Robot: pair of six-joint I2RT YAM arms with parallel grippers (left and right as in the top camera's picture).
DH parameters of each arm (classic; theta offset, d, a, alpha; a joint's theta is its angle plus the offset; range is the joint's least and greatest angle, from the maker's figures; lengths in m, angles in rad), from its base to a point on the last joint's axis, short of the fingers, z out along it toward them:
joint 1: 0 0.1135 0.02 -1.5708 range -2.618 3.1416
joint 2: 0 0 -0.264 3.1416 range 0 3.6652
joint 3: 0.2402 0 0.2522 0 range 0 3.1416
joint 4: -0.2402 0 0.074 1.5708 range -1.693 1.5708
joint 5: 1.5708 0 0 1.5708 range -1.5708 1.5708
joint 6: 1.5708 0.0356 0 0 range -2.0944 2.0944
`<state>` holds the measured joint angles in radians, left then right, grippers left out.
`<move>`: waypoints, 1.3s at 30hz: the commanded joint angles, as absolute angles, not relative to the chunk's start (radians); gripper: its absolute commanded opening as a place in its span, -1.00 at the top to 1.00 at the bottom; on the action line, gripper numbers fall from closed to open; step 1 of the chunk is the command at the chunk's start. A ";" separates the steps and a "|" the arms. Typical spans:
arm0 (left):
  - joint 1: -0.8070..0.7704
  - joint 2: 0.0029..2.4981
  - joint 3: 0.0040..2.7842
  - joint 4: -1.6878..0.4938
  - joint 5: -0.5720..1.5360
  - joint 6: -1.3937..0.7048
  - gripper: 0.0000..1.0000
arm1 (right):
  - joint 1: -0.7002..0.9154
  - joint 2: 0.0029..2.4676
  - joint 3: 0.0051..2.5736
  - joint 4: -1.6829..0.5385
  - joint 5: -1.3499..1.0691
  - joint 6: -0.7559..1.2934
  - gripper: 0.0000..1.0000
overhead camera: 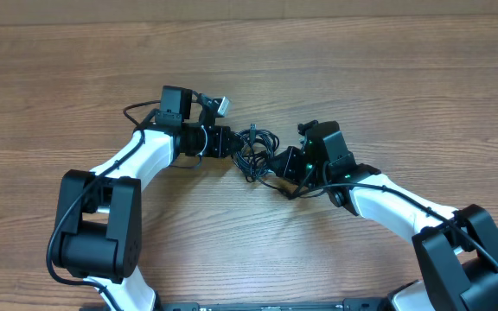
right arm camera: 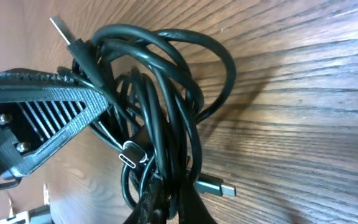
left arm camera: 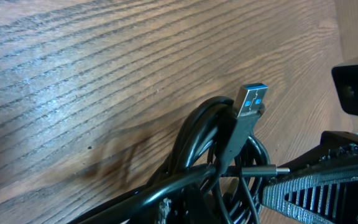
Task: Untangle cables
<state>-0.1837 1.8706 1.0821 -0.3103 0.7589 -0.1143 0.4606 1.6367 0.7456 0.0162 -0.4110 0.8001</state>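
Observation:
The cables (overhead camera: pixel 256 147) hang as one tangled black bundle above the wooden table between both arms. My left gripper (overhead camera: pixel 233 143) is at the bundle's left side and my right gripper (overhead camera: pixel 272 166) at its lower right. In the left wrist view, my left gripper (left arm camera: pixel 188 208) is shut on strands of the cables (left arm camera: pixel 207 140), and a blue-tongued USB plug (left arm camera: pixel 252 102) sticks up. In the right wrist view, my right gripper (right arm camera: pixel 179 199) is shut on the cables (right arm camera: pixel 166 87). An oval plug (right arm camera: pixel 132 154) and a silver-tipped plug (right arm camera: pixel 219 186) hang out of the loops.
The other arm's ribbed finger (right arm camera: pixel 48 124) presses into the bundle from the left in the right wrist view. The right arm's ribbed finger (left arm camera: pixel 316 186) shows in the left wrist view. A thicker arm cable (overhead camera: pixel 137 111) loops behind the left wrist. Bare wood table (overhead camera: pixel 387 78) surrounds the arms.

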 commanded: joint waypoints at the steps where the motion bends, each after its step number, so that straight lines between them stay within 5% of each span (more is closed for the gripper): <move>1: -0.199 1.883 1.106 -0.311 0.775 -0.131 0.92 | 0.465 1.639 0.760 0.025 -0.376 0.816 0.93; 18: -0.233 1.883 1.106 -0.374 0.595 -0.165 0.61 | 0.500 1.639 0.760 0.026 -0.378 0.868 0.93; 33: -0.283 1.883 1.106 -0.403 0.437 -0.211 0.52 | 0.500 1.639 0.760 0.025 -0.352 0.868 0.92; 39: -0.309 1.884 1.106 -0.371 0.343 -0.212 0.57 | 0.500 1.639 0.760 0.025 -0.333 0.868 0.76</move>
